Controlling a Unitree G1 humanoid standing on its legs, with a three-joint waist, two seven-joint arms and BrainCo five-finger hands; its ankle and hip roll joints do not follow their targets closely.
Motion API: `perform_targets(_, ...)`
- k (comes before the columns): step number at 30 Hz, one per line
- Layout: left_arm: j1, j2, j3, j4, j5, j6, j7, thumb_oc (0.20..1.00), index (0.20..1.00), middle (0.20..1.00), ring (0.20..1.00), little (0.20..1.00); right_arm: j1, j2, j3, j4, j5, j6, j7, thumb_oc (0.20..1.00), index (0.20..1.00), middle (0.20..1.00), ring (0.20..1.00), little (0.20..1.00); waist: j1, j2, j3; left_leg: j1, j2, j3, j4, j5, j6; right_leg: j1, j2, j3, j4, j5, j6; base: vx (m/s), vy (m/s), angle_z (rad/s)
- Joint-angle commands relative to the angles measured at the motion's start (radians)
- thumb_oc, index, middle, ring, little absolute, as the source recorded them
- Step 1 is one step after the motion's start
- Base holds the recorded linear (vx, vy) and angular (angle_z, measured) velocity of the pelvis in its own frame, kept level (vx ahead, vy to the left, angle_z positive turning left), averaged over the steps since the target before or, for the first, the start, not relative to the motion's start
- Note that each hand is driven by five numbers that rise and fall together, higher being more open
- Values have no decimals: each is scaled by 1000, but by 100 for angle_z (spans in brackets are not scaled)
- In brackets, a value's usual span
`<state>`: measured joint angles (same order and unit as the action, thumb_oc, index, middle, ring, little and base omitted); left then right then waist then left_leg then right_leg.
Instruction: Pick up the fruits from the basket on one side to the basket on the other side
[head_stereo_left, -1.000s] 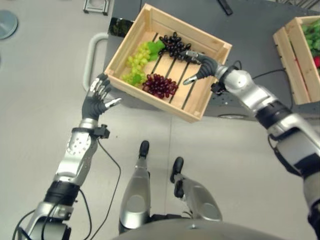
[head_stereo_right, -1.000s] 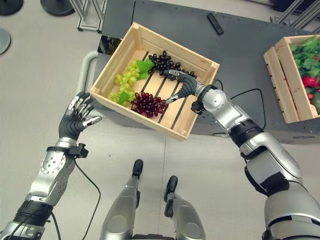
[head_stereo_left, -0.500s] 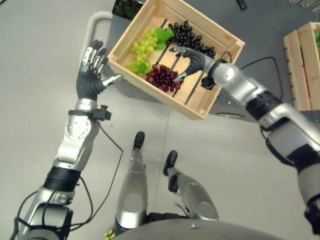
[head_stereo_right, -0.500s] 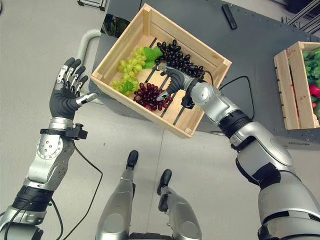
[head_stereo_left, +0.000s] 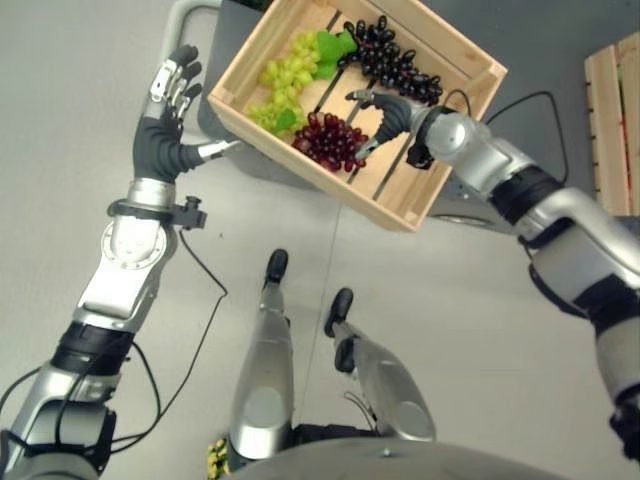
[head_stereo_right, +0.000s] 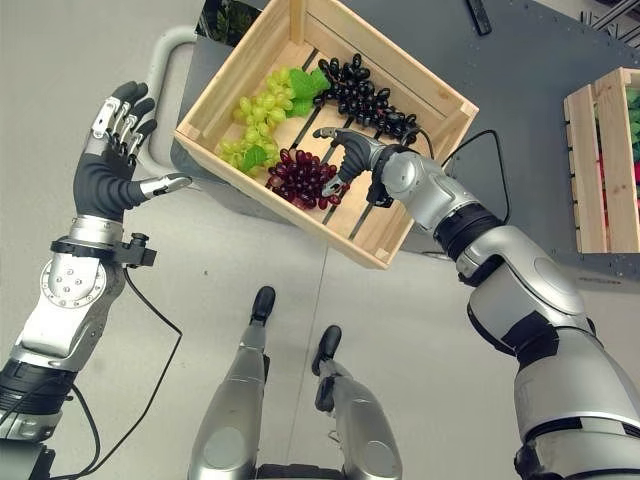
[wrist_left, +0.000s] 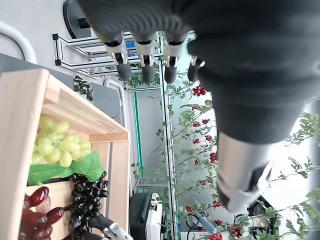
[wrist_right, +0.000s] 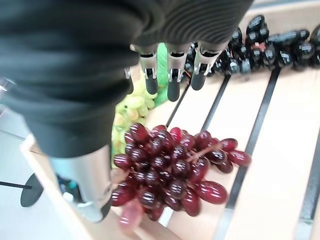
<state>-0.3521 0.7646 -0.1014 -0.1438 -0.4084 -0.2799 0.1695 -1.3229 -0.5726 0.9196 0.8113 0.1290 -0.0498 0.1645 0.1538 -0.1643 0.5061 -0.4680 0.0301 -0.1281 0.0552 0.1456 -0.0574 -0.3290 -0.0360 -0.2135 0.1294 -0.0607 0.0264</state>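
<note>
Inside the slatted wooden basket (head_stereo_right: 412, 215), the right hand (head_stereo_right: 352, 157) hovers with fingers loosely spread over a glossy dark-red grape bunch (head_stereo_right: 303, 180), beside green grapes (head_stereo_right: 258, 122) and black grapes (head_stereo_right: 365, 97).

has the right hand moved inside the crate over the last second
Yes. Against the crate, the right hand has shifted from the black grapes toward the red grapes, its open fingers now over that bunch.

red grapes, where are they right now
The red grapes lie in the wooden crate near its front wall, beside the green grapes, under the open right hand.
</note>
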Motion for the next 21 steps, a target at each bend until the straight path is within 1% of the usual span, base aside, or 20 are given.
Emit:
perform_targets(1,-3,12,48,-137,-24,-74,2,1000,1000,1000,1000,1000,-133,-54,68,0,-15,-8,-11,1000,1000,1000,1000,1000,-5,0,14,55,-12,48,51,-112,2,-51,-54,19,45,36,66,-5,6,3)
perform_targets(3,-7,14,48,-136,-22,-75,7,1000,1000,1000,1000,1000,-134,-57,72,27,-22,-9,-16,1000,1000,1000,1000,1000,-5,4,14,30,-17,45,67,-115,3,-73,-55,24,55,39,67,-3,1,2)
perform_targets(11,-22,-5,57,-135,-50,-85,17,1000,1000,1000,1000,1000,-130,-40,57,116,-55,-2,-29,1000,1000,1000,1000,1000,-5,42,14,-31,-31,37,99,-123,8,-141,-63,26,98,23,65,-3,6,2)
perform_targets(13,-17,-8,60,-140,-39,-83,22,1000,1000,1000,1000,1000,-127,-29,54,127,-60,1,-29,1000,1000,1000,1000,1000,-3,47,14,-33,-31,35,97,-128,9,-145,-65,26,104,15,65,0,0,0)
perform_targets(14,-20,-14,63,-142,-35,-83,25,1000,1000,1000,1000,1000,-129,-25,49,132,-62,1,-33,1000,1000,1000,1000,1000,-2,49,14,-43,-33,34,96,-121,9,-154,-67,23,102,22,65,0,0,0)
perform_targets(15,-18,-20,67,-144,-28,-83,31,1000,1000,1000,1000,1000,-128,-21,44,137,-63,3,-36,1000,1000,1000,1000,1000,-2,51,14,-41,-34,33,95,-127,10,-152,-68,23,104,17,66,0,0,0)
perform_targets(18,-26,-30,70,-147,-23,-82,38,1000,1000,1000,1000,1000,-131,-12,36,143,-66,4,-43,1000,1000,1000,1000,1000,-4,53,14,-55,-38,30,95,-120,10,-165,-71,18,104,23,65,-10,1,2)
perform_targets(20,-39,-42,65,-143,-19,-81,50,1000,1000,1000,1000,1000,-125,4,27,158,-68,5,-53,1000,1000,1000,1000,1000,-3,55,14,-53,-38,28,96,-126,11,-165,-73,18,109,17,64,-7,-7,4)
perform_targets(21,-57,-46,63,-142,-16,-82,59,1000,1000,1000,1000,1000,-125,22,21,178,-71,6,-59,1000,1000,1000,1000,1000,0,58,14,-66,-41,22,97,-120,13,-175,-74,17,106,22,63,8,-10,5)
